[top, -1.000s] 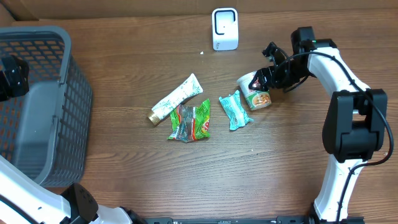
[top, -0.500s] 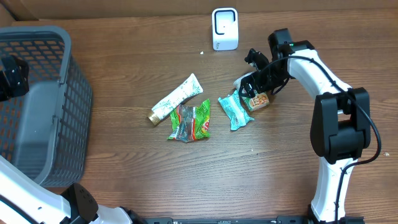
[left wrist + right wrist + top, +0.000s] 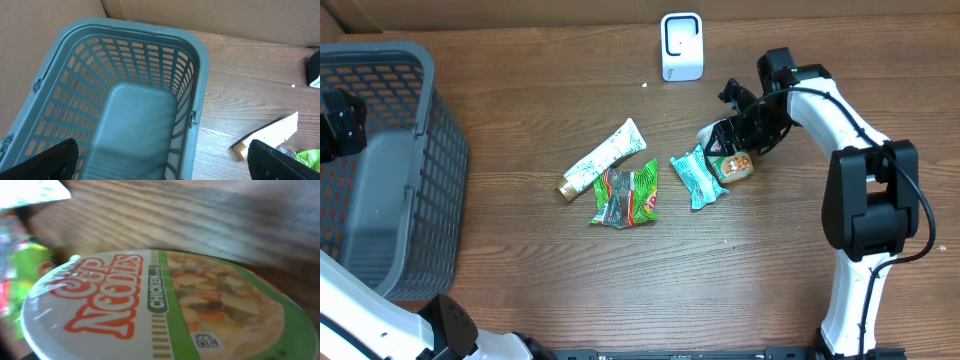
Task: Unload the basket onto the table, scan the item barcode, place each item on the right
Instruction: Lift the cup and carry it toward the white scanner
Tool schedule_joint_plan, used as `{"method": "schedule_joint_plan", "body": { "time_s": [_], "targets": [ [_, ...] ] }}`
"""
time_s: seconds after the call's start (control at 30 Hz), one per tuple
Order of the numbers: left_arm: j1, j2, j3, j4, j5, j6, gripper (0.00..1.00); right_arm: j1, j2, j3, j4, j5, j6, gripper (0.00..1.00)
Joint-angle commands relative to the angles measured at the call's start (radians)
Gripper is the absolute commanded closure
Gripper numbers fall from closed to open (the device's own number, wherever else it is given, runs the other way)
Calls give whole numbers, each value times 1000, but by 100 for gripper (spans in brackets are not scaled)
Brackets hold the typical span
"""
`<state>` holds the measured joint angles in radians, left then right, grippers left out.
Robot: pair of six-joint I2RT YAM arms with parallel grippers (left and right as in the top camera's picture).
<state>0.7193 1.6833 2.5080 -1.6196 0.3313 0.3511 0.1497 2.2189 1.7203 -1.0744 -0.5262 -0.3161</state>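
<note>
At the cup (image 3: 150, 300), the right gripper (image 3: 733, 138) sets its grasp, closure untellable; next: clamp firmly, carry to scanner (image 3: 681, 46).

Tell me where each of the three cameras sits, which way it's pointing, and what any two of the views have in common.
Overhead: above the table, looking straight down on basket, scanner, tube and cup noodles; the white right arm shows.
Left wrist: above the basket, tilted down into it; its own jaws stand wide at the bottom corners.
Right wrist: close over the cup noodles lid, which fills the lower half of the frame; no robot part shows clearly.
Shared: overhead and left wrist both show basket and tube.
</note>
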Motion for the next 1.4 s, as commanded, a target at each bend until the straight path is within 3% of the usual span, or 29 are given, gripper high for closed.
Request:
{"method": "schedule_joint_plan", "body": {
  "time_s": [0.0, 0.4, 0.8, 0.83, 0.87, 0.93, 1.03, 1.13, 1.23, 1.37],
  "targets": [
    [-6, 0, 0, 1, 16, 19, 0, -44, 3, 98, -62, -194, 1, 32],
    [-6, 0, 0, 1, 17, 19, 0, -247, 2, 280, -463, -834, -217, 32],
    [-6, 0, 0, 1, 17, 19, 0, -295, -6, 284, -550, -930, -217, 35],
    [-6, 0, 0, 1, 17, 19, 1, -295, -7, 284, -549, -930, -217, 37],
    [-6, 0, 0, 1, 17, 19, 0, -295, -7, 284, -547, -930, -224, 46],
    [-6, 0, 0, 1, 17, 19, 0, -290, -13, 285, -537, -914, -246, 49],
    [-6, 0, 0, 1, 17, 19, 0, -258, -20, 322, -466, -764, -161, 49],
    [-6, 0, 0, 1, 17, 19, 0, -165, -20, 426, -330, -412, 103, 49],
    [-6, 0, 0, 1, 17, 19, 1, -79, -20, 497, -269, -153, 239, 49],
    [-6, 0, 0, 1, 17, 19, 0, 103, -19, 567, -144, 405, 385, 49]
  ]
}}
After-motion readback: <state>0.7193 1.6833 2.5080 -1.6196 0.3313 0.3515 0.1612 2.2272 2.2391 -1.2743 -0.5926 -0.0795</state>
